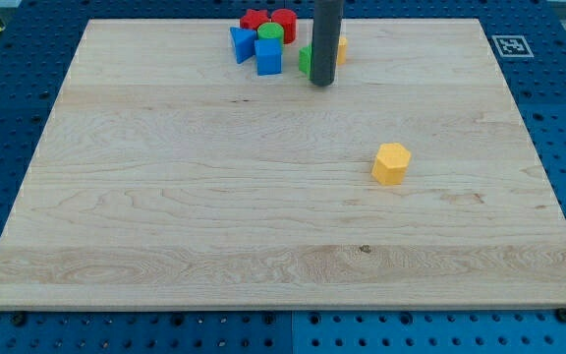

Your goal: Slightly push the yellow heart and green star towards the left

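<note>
My tip [322, 85] stands near the view's top, at the top middle of the wooden board. The rod hides most of two blocks. A green block [305, 59], likely the green star, peeks out at the rod's left side. A yellow block [341, 49], likely the yellow heart, shows as a sliver at the rod's right side. The tip ends just in front of both, touching or nearly touching them; I cannot tell which.
A cluster to the left of the rod holds a blue block [243, 43], a blue cube [268, 57], a green cylinder [270, 32], a red block [254, 19] and a red cylinder [284, 22]. A yellow hexagonal block [392, 163] lies alone at right of centre.
</note>
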Robot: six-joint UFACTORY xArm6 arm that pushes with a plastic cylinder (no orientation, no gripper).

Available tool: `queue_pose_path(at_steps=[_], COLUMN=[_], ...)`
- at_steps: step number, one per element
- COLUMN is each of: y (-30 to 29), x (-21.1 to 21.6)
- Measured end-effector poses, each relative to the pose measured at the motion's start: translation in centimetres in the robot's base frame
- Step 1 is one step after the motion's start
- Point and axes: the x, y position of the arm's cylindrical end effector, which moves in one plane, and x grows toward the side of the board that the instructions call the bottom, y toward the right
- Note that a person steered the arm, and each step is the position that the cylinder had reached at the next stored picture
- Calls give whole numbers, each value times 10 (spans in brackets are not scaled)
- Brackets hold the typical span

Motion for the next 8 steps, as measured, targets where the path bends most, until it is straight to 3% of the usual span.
queue_pose_path(at_steps=[3, 5, 8], y=[0, 45, 59], x=[-27, 2, -65])
